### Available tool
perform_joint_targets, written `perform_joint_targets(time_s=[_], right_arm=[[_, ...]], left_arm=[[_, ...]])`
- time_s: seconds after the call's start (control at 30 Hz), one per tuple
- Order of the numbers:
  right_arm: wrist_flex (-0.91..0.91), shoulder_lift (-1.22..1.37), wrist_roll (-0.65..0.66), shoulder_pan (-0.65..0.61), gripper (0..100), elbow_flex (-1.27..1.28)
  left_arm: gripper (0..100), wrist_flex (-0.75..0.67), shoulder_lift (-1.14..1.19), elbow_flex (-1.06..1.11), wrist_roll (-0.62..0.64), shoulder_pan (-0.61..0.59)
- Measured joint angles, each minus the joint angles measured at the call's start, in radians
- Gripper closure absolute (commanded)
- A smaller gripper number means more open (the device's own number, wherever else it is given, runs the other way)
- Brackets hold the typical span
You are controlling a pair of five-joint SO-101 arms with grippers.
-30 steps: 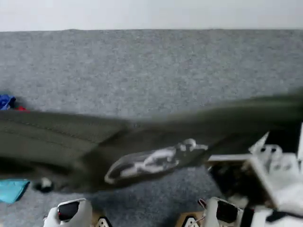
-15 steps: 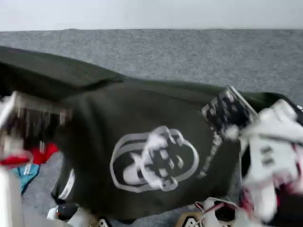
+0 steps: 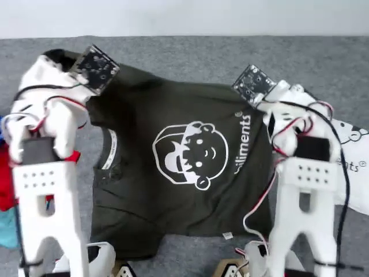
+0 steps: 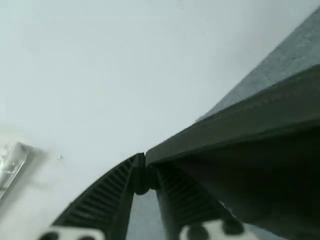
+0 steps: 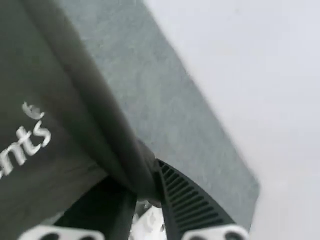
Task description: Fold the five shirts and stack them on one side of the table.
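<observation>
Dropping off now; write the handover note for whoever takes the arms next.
Left gripper: shut on the dark green shirt, at one far corner.
Right gripper: shut on its other far corner.
The shirt is held spread over the table, print up. White shirt at the table's right edge, red garment at its left.
Under way: laying out the green shirt.
Left: fold it, stack it, then the others.

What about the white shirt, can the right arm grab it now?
Probably not yet. The right gripper is shut on the green shirt and must let go first; the white shirt lies beside that arm.
</observation>
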Motion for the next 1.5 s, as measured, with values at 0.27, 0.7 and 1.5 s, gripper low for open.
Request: perform_joint_targets(time_s=[0.27,0.7,1.5], right_arm=[[-0.453,0.261,0.038,-0.014,99.0,0.0],[-0.677,0.715,0.178,-0.083,99.0,-0.29],[0.201,0.761,0.058,-0.114,99.0,-0.532]], left_arm=[[100,-0.422,0.324,-0.041,-0.083,0.0],[100,-0.473,0.611,-0.419,-0.219,0.002],[100,0.827,0.4,-0.439,-0.242,0.037]])
